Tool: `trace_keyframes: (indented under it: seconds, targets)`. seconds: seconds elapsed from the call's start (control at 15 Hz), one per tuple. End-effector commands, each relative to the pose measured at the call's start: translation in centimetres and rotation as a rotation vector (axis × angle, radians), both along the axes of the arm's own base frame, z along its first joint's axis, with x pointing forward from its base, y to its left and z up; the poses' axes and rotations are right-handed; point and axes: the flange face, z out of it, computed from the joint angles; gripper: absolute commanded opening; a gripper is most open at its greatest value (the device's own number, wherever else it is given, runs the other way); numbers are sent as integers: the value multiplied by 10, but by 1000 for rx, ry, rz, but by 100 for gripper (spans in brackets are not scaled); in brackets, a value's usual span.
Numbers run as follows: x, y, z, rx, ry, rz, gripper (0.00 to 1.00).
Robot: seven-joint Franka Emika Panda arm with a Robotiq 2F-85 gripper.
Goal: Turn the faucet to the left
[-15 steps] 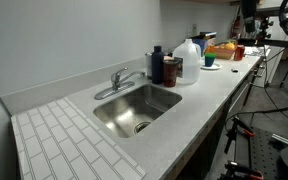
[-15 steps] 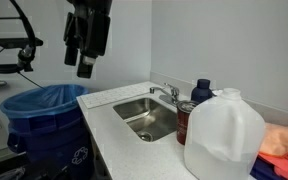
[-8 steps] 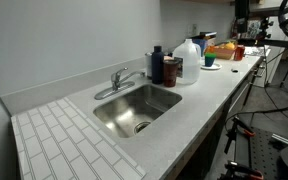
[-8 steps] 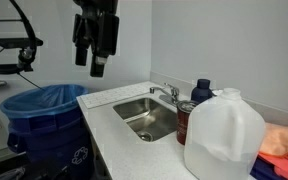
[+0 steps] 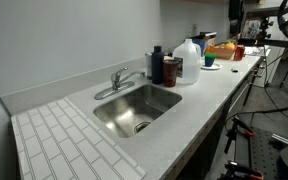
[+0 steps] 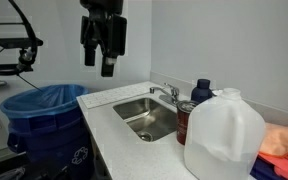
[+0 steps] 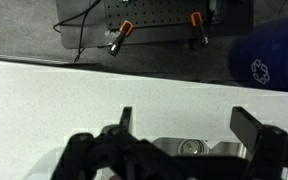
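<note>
The faucet is a small chrome tap at the back edge of the steel sink; its thin spout reaches out over the basin. It also shows in an exterior view. My gripper hangs open and empty high above the counter, near the sink's end by the bottles and well apart from the faucet. In the wrist view the open fingers frame the white counter and the sink drain far below.
A dark bottle, a brown jar and a white jug stand beside the sink. The jug looms close in an exterior view. A blue bin stands at the counter's end. White tiles cover the near counter.
My gripper has moved sideways toward the sink and faucet, staying high and open. Nothing on the counter has moved.
</note>
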Motion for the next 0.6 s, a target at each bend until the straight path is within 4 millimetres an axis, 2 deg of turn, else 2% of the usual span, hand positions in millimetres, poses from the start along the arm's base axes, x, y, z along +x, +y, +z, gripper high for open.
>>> trace_keyframes:
  seconds: [0.0, 0.2, 0.4, 0.47, 0.53]
  targets:
    - [0, 0, 1, 0, 1, 0, 100]
    - [5, -2, -1, -6, -9, -12, 100]
    - [39, -9, -8, -18, -43, -53, 100]
    - [41, -9, -10, -21, -50, -62, 100]
    - [52, -5, -15, -24, -56, -77, 100]
